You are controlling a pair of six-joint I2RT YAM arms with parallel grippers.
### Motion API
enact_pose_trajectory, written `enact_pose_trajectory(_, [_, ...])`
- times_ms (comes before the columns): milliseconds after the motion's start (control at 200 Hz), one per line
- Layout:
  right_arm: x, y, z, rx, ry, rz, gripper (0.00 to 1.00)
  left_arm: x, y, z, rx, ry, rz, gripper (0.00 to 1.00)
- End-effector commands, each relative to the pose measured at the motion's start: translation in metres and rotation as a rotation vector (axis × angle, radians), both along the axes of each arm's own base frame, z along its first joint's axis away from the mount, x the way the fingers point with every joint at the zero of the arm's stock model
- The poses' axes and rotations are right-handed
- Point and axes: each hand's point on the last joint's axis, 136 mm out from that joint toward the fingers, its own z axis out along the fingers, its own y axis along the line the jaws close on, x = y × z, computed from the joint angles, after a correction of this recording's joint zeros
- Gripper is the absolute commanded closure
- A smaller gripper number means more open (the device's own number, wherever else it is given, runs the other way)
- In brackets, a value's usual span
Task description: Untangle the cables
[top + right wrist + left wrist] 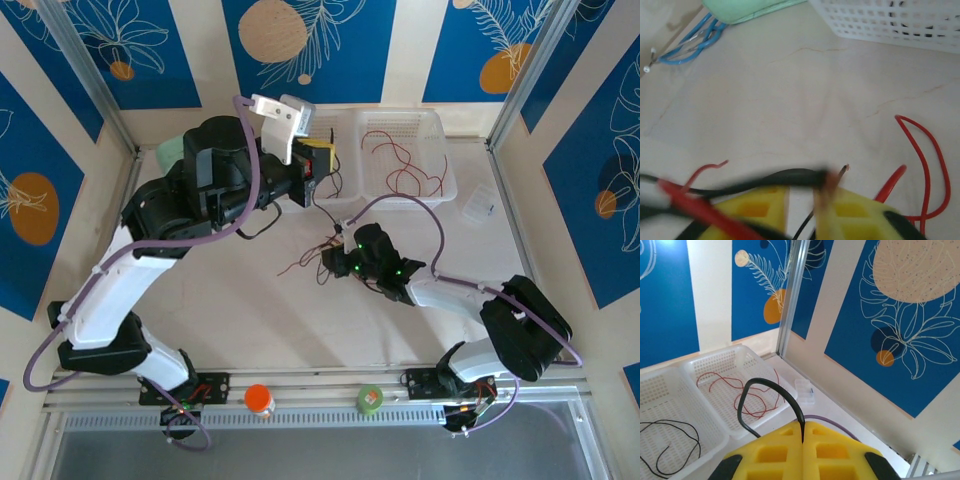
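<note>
Left tool (803, 435): yellow pads with black corners. Right tool (807, 205): the same yellow. Black cable (760, 381): plain glossy black. Red cables (936, 147): plain red. Baskets (735, 351): white, perforated grid. Tabletop (250, 320): pale beige, faint brown veining. Wall panels (920, 340): deep blue and cream bands, white leaf outlines, orange and speckled beige discs. Looped cord (695, 42): bright blue.

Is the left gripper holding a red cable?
No, the left gripper is shut on a black cable, which loops upward from it.
</note>
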Motion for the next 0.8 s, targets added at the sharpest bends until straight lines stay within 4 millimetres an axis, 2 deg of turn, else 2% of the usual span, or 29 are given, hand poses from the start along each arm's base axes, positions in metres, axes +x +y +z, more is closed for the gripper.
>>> enact_pose_trajectory(0, [0.008,-0.017,-0.005,-0.021,-0.001,-0.099,1.0,-0.007,0.041,0.041,-0.061,-0.105,0.076,1.0])
enact_pose_trajectory(245, [0.013,-0.064,-0.03,-0.075,0.099,-0.282,1.0,-0.008,0.1,0.068,-0.061,-0.216,0.258,1.0])
enact_pose_trajectory(475, [0.011,-0.108,-0.046,-0.009,0.233,-0.45,1.0,-0.013,0.139,0.084,-0.075,-0.285,0.365,1.0])
enact_pose_trajectory(635, [0.004,-0.121,-0.054,-0.002,0.324,-0.509,1.0,-0.014,0.145,0.088,-0.075,-0.306,0.385,1.0])
enact_pose_trajectory(795, [-0.012,-0.127,-0.057,-0.01,0.396,-0.532,0.98,-0.004,0.128,0.085,-0.048,-0.316,0.381,1.0])
